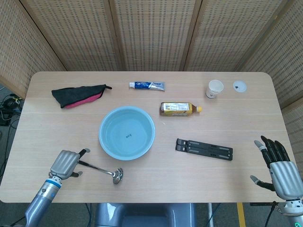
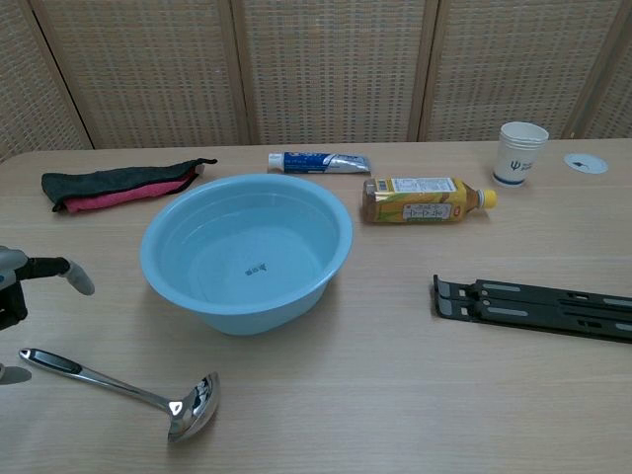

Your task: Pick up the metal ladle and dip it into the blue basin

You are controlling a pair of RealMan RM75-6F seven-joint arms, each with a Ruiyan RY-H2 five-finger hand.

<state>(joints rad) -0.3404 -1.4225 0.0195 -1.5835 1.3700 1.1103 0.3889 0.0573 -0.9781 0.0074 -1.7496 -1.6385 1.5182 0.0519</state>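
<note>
The metal ladle (image 1: 98,169) lies flat on the table in front of the blue basin (image 1: 101,134), its dark-tipped handle pointing left and its bowl to the right. My left hand (image 1: 65,163) hovers just above the handle's end, back upward, thumb and fingers spread on either side of the handle, holding nothing. The chest view has the left hand (image 2: 12,292) at the left edge above the ladle (image 2: 123,389), which still rests on the wood beside the basin (image 2: 193,304). At the table's front right corner my right hand (image 1: 279,166) hovers open.
A black folding stand (image 1: 204,149) lies right of the basin. Behind the basin are a yellow bottle (image 1: 178,109) on its side, a toothpaste tube (image 1: 147,85), a paper cup (image 1: 214,88), a white lid (image 1: 239,86) and a black-and-pink cloth (image 1: 78,95).
</note>
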